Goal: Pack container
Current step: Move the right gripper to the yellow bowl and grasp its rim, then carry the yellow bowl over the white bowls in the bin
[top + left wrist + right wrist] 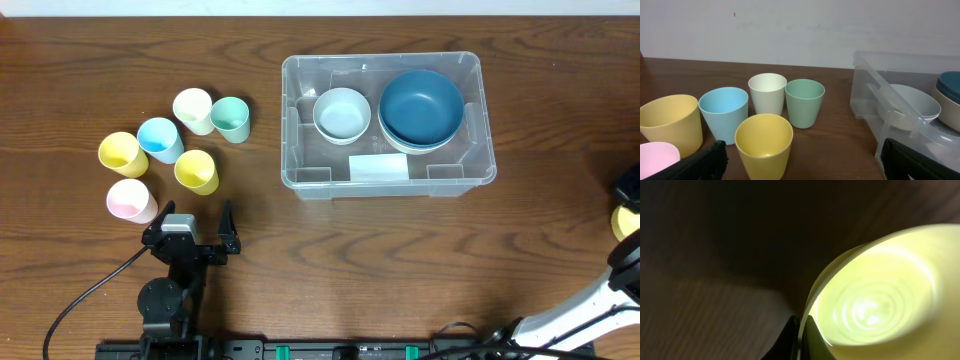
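- Dark wood counter (400,260) carries everything, with a plain white wall (800,30) behind it.
- Six cups stand upright in a loose cluster at the left: cream cup (192,109), green cup (230,118), blue cup (159,139), left yellow cup (122,152), near yellow cup (196,171) and pink cup (131,200).
- Left claw (190,232) sits just in front of the cluster with its fingers spread wide and nothing between them; the near yellow cup is directly ahead of it.
- Right claw (801,337) is at the far right edge, pressed together on the rim of a pale yellow vessel (875,305); bowl or cup, I cannot tell.
- Clear container (300,120) stands right of the cups and apart from them, its white label (378,168) on the near side.
- Inside it, a white bowl (342,113) sits at the left, and a blue bowl (421,105) is nested in a pale bowl (405,143) at the right.
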Action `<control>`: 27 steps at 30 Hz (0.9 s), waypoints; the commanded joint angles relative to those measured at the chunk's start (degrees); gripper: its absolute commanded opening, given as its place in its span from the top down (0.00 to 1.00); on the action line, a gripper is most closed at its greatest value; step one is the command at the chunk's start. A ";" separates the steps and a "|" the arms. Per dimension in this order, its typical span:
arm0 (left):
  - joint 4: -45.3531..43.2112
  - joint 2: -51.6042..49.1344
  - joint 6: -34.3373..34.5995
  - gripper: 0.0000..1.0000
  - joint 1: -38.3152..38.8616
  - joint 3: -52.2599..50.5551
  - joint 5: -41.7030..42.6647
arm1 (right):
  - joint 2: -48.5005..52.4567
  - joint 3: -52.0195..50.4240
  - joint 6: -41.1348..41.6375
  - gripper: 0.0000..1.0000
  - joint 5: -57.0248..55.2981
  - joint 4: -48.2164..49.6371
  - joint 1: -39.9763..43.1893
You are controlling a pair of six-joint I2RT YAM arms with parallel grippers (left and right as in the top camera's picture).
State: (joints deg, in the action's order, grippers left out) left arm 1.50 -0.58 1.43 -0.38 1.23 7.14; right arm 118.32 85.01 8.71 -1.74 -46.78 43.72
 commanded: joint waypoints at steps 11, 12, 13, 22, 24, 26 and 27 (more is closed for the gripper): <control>1.92 0.35 -0.35 0.02 -0.31 -1.01 0.81 | 1.18 11.47 1.09 0.99 7.56 -9.97 -26.73; 1.92 0.35 -0.35 0.02 -0.31 -1.01 0.81 | 1.14 14.12 1.07 0.99 7.45 -12.13 -28.52; 1.92 0.35 -0.35 0.02 -0.31 -1.01 0.81 | 1.07 16.57 1.09 0.99 7.04 -14.14 -29.99; 1.92 0.35 -0.35 0.02 -0.31 -1.01 0.81 | -2.75 38.05 3.48 0.99 2.01 -29.20 -35.65; 1.92 0.35 -0.35 0.02 -0.31 -1.01 0.81 | -4.61 41.18 3.21 0.99 2.62 -31.39 -35.85; 1.90 0.35 -0.35 0.02 -0.31 -1.01 0.81 | -6.97 43.74 -0.17 0.99 5.05 -32.87 -37.03; 1.92 0.35 -0.35 0.02 -0.31 -1.01 0.81 | -8.52 44.83 -2.78 0.99 6.80 -33.44 -38.42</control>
State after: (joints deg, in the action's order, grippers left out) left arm 1.50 -0.58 1.43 -0.38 1.23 7.14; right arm 115.26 125.99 9.87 2.59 -79.42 7.51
